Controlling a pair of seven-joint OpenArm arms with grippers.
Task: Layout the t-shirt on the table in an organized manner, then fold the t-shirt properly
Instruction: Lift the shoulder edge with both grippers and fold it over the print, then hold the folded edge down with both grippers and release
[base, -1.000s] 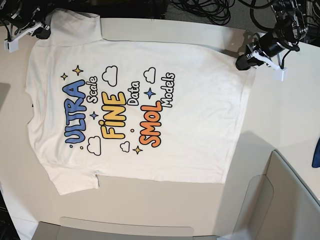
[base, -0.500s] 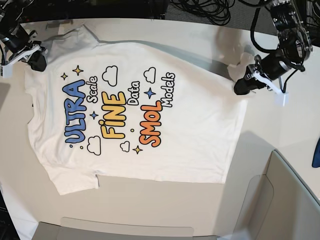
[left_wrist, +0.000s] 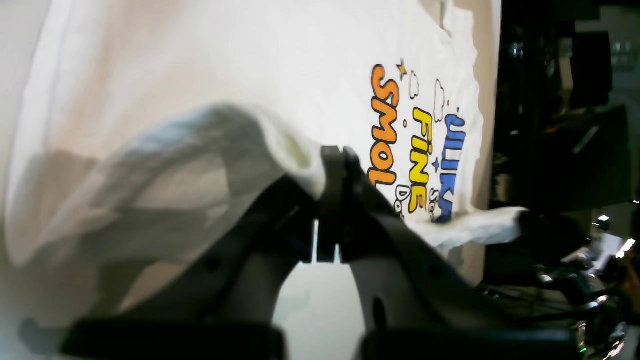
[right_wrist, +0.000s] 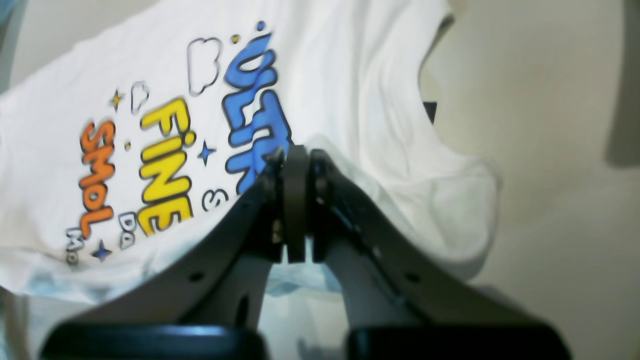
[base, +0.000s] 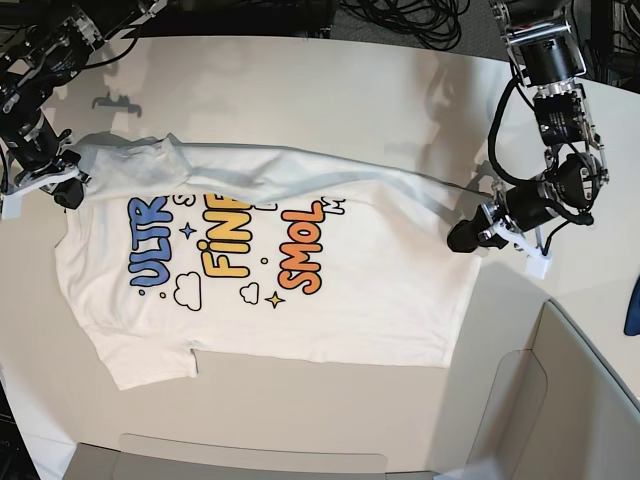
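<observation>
Left hand: the left hand (base: 470, 238) is pressed together on a pinch of the t-shirt (base: 300, 300) at its hem end; in its wrist view white cloth bunches right at the fingertips (left_wrist: 332, 165).
Right hand: the right hand (base: 68, 192) is likewise clamped on the shirt's shoulder end; from its own camera, fabric drapes over both sides of the closed tips.
T-shirt: it lies print-up on the bench (base: 330, 90), with the edge strung between the two hands lifted and rolled over toward the print, so the top of the lettering (base: 230, 250) is covered. The rest, on the side away from both hands, lies flat.
Step in hand: I'd say a lengthwise fold, the raised edge being carried across the shirt.
Risk, uneven travel: if one hand leads the other, the crease would run slanted and the sleeve (base: 150, 365) on the flat side would not line up.
Risk, slack: the span between the hands sags a little; more sag could let the middle touch down first and wrinkle.
Risk, thin grip: each hand holds only a small bite of cloth, so a tug could pull it free.
</observation>
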